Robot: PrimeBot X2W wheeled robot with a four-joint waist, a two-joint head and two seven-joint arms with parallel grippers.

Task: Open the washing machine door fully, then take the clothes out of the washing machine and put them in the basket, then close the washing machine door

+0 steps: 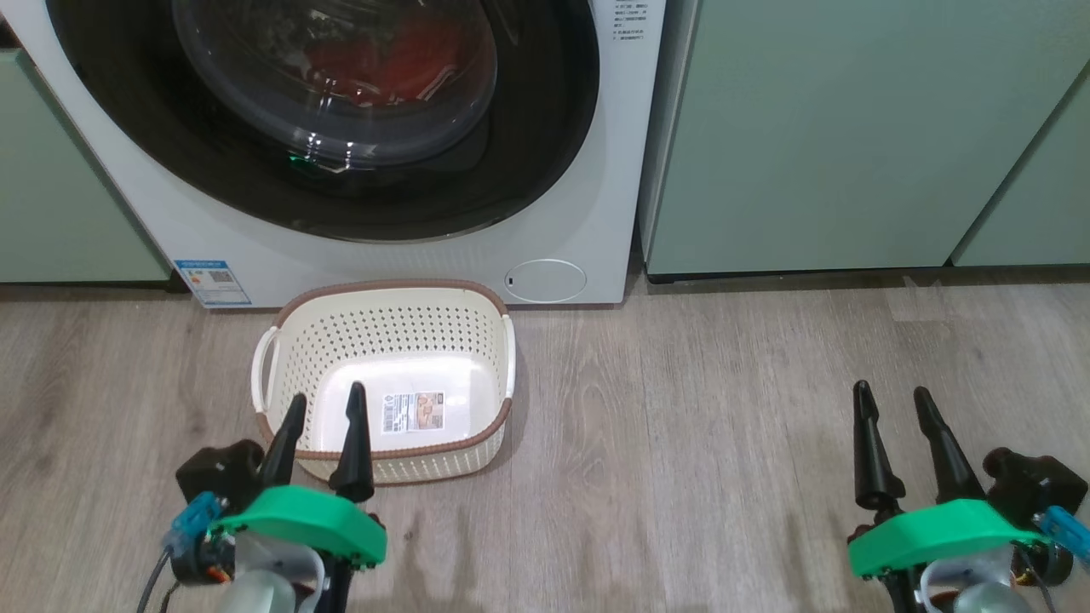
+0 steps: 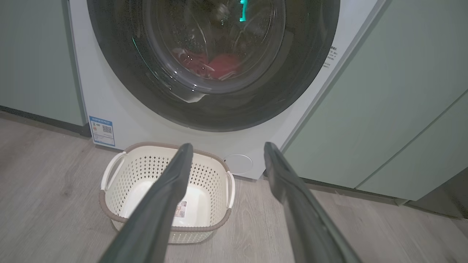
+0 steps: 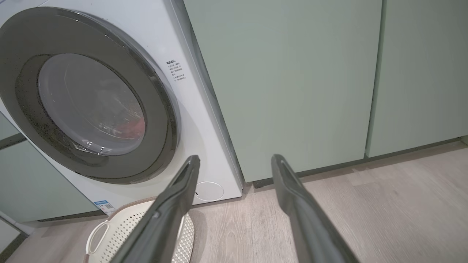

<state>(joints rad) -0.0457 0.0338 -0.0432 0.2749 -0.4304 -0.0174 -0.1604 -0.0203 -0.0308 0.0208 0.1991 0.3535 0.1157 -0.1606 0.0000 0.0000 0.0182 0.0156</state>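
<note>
No step is done: the washing machine door [image 1: 528, 153] is shut, the clothes [image 1: 400, 60] lie inside, the basket [image 1: 383, 288] is empty, and the left gripper [image 1: 326, 400] and right gripper [image 1: 892, 393] stand wide open, holding nothing.

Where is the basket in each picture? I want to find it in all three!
Head view: the basket is lower left of the middle, right in front of the washing machine.
Left wrist view: the basket is at the bottom, left of the middle.
Right wrist view: the basket is in the bottom left corner, cut off by the edge.
Shared landmark: the small round flap on the machine's front, always up and right of the basket.
</note>
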